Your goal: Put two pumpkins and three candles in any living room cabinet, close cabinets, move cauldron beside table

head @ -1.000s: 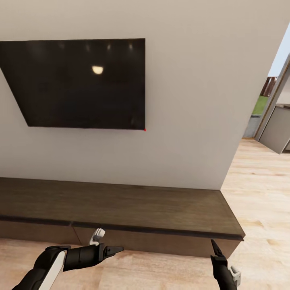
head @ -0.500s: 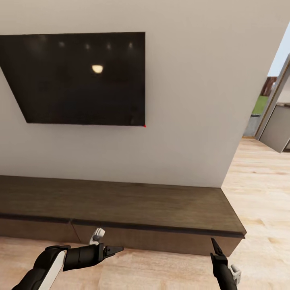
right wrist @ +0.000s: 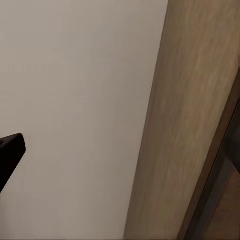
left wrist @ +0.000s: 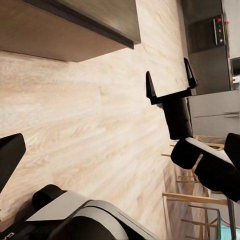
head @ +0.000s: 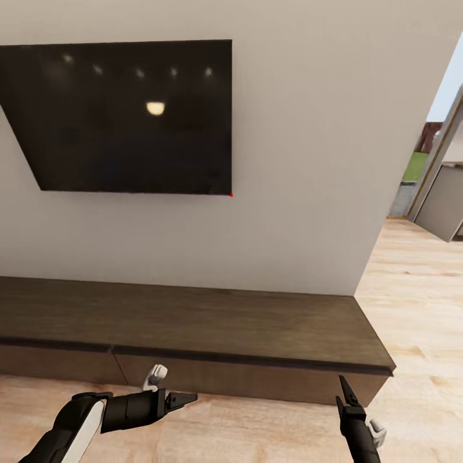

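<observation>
The long dark-brown cabinet (head: 193, 321) runs along the wall under the TV, and its drawer fronts (head: 244, 379) are flush and closed. My left gripper (head: 188, 399) hovers low in front of a drawer front, pointing right, open and empty. My right gripper (head: 345, 388) points up near the cabinet's right end. From the left wrist it appears as an open, empty fork (left wrist: 170, 82) below the cabinet's corner (left wrist: 60, 30). The pumpkins, candles and cauldron are out of view.
A black TV (head: 122, 116) hangs on the beige wall (head: 308, 161). Pale wood floor (head: 418, 289) stretches right past the wall's end toward a doorway (head: 437, 193). The left wrist view reaches grey kitchen units (left wrist: 210, 40) and wooden chair frames (left wrist: 200, 210).
The whole picture has shifted, with TV and cabinet sliding slightly upward, so the camera has moved. Both arms keep their pose and both grippers stay empty.
</observation>
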Robot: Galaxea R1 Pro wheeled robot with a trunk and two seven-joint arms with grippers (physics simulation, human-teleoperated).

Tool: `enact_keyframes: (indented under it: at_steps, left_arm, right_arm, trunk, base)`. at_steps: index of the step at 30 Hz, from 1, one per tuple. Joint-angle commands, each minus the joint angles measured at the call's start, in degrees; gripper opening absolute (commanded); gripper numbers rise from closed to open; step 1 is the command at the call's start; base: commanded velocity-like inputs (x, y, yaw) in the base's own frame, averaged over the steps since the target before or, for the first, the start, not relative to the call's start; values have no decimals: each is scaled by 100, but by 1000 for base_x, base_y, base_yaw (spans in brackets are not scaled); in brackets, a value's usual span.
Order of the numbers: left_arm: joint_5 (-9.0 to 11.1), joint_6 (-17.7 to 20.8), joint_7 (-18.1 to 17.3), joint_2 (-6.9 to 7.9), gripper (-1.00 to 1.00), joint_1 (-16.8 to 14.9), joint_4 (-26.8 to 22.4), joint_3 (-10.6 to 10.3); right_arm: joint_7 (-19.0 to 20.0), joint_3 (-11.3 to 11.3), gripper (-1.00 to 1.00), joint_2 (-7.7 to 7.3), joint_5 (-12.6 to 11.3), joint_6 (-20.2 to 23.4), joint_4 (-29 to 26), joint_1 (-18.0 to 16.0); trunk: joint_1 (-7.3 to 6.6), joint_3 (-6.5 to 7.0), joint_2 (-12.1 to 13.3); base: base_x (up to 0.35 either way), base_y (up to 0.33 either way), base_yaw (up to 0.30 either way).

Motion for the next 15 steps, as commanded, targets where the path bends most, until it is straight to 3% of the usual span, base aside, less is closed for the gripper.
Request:
enact_keyframes:
  at_steps: [1, 15]
  left_arm:
    - [9, 22, -10, 4, 100, -4, -2, -7]
    - [17, 22, -17, 4, 100, 3, -3, -9]
  right_arm:
    - [31, 6, 100, -1, -38, 12, 5, -4]
    - [55, 6, 100, -1, -35, 5, 5, -4]
  trunk:
    - [22, -24, -44]
    - [329, -275, -605]
  base:
    - [0, 0, 0]
    - [0, 0, 0]
